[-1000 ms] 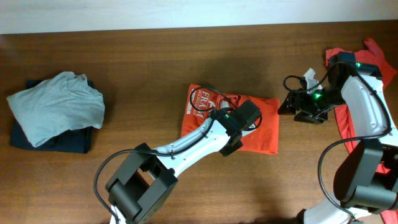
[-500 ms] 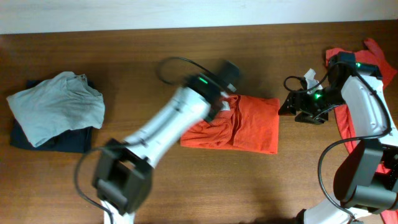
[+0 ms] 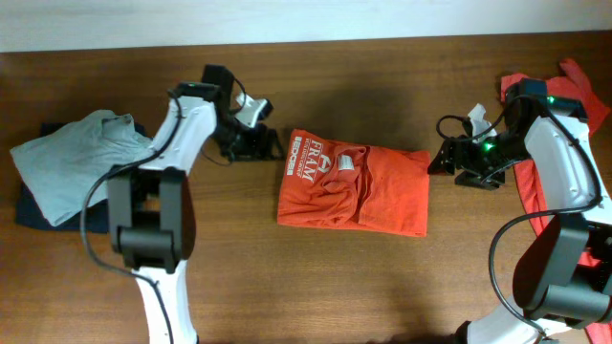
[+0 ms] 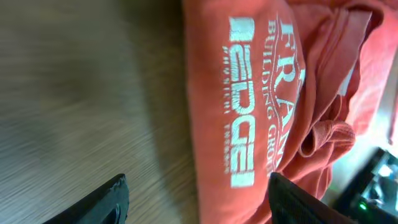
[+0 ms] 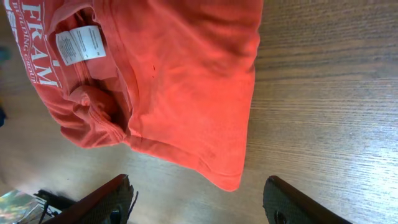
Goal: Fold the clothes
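Orange-red heathered T-shirt (image 3: 382,201), folded rough rectangle, white print, wood-grain table (image 3: 382,86)

The left hand (image 3: 271,148) pointed toward the right hand (image 3: 438,161), its fingers spread wide and empty. The right hand faced it, equally wide apart.

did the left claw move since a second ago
Yes. The left claw has come off the top of the folded orange shirt and now sits past the shirt's left edge, toward the grey garment.
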You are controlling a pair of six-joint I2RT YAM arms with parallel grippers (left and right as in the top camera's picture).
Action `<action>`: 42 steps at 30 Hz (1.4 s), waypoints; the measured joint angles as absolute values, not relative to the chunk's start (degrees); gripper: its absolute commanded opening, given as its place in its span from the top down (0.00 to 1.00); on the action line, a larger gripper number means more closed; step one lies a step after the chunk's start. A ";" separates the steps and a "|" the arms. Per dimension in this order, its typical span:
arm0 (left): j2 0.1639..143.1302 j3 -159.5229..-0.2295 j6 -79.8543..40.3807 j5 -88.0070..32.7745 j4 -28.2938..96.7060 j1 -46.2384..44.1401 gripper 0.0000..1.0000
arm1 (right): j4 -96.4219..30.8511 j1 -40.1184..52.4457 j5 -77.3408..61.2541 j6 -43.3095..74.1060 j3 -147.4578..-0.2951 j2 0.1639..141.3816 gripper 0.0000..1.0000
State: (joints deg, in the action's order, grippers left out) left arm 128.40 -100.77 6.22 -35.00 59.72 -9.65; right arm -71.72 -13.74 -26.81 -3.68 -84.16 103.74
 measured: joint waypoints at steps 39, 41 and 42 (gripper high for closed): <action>130.82 -124.40 0.34 -7.14 79.05 -33.08 0.99 | -71.33 -21.67 -26.81 -2.79 -84.16 103.74 0.27; 130.82 -124.40 -1.52 -5.96 76.66 -37.95 0.99 | -71.35 -21.67 -26.83 -2.79 -84.16 103.74 0.27; 130.82 -124.40 -2.31 -5.56 76.09 -39.33 0.99 | -71.35 -21.67 -26.87 -2.76 -84.16 103.74 0.27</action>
State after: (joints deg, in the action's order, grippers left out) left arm 130.82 -124.40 -2.31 -5.56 76.09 -39.33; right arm -71.35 -21.67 -26.87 -2.76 -84.16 103.74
